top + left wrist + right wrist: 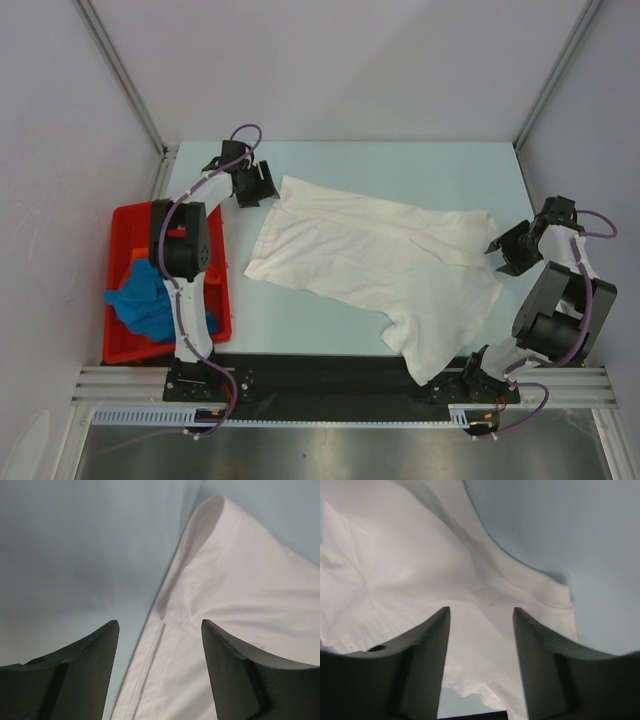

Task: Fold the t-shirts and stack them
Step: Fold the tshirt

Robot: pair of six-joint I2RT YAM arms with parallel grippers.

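Observation:
A white t-shirt point(370, 262) lies spread and wrinkled across the pale blue table, one part trailing toward the near edge. My left gripper point(262, 188) stands open at the shirt's far left corner. In the left wrist view its dark fingers point(95, 650) are wide apart over the stitched hem of the white t-shirt point(240, 595), gripping nothing. My right gripper point(503, 250) is open at the shirt's right edge. The right wrist view has the white t-shirt point(420, 565) lying loose under the gap between its fingers point(535, 645). A blue t-shirt point(145, 302) sits bunched in the red bin.
The red plastic bin point(118, 215) stands at the left beside the left arm's base. Bare table point(420, 170) runs behind the shirt. White walls and metal frame posts close in the back and sides. A black rail point(330, 375) crosses the near edge.

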